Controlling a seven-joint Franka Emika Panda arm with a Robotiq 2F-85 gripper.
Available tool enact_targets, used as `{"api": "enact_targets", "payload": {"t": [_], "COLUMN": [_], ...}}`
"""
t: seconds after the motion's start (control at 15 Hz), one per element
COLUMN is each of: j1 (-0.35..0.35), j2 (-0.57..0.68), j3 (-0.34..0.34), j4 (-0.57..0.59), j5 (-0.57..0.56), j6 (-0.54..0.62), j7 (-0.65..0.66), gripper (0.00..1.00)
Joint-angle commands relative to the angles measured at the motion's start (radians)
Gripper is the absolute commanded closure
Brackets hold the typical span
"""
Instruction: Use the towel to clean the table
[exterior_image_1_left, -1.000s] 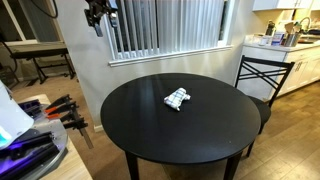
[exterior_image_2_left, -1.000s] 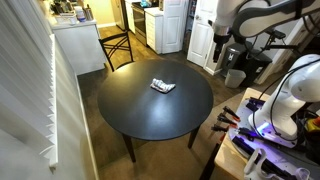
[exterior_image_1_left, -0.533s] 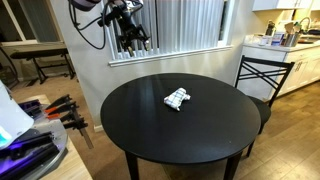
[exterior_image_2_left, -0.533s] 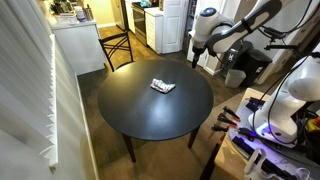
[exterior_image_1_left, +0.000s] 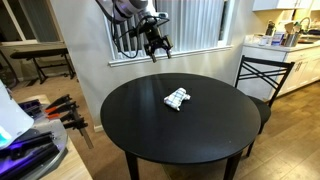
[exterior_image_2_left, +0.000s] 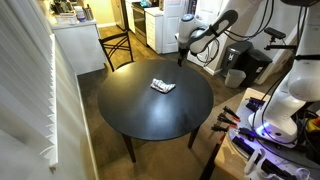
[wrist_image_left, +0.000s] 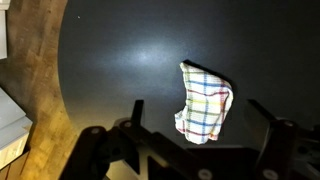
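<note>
A crumpled checked towel (exterior_image_1_left: 177, 99) lies on the round black table (exterior_image_1_left: 150, 130), a little past its middle; it also shows in the other exterior view (exterior_image_2_left: 162, 86). In the wrist view the towel (wrist_image_left: 205, 101) lies below, between the two spread fingers. My gripper (exterior_image_1_left: 157, 48) hangs in the air above the table, well above the towel and apart from it. It shows in an exterior view (exterior_image_2_left: 181, 58) too. The gripper (wrist_image_left: 195, 113) is open and empty.
A black metal chair (exterior_image_1_left: 262, 75) stands at the table's side. Window blinds (exterior_image_1_left: 190, 25) run behind the table. A kitchen counter (exterior_image_1_left: 290, 45) and a workbench with clamps (exterior_image_1_left: 50, 115) flank the scene. Wooden floor lies beside the table.
The arm has swung from high near the blinds across and down toward the table, now hanging over it. The towel has not moved.
</note>
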Motion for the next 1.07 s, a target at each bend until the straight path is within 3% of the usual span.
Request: {"api": "enact_targets", "payload": {"t": [0.0,0.6,1.0], "j1": [0.035,0.045,0.047], "j2": [0.023,0.026,0.276], "j3": [-0.035,-0.046,-0.042], "j4": [0.02,0.024,0.214], "j5": [0.03,0.027,0.101], "j6": [0.003,0.002,0.112], "j7": [-0.021,-0.019,-0.024], "gripper": [0.0,0.0,0.0]}}
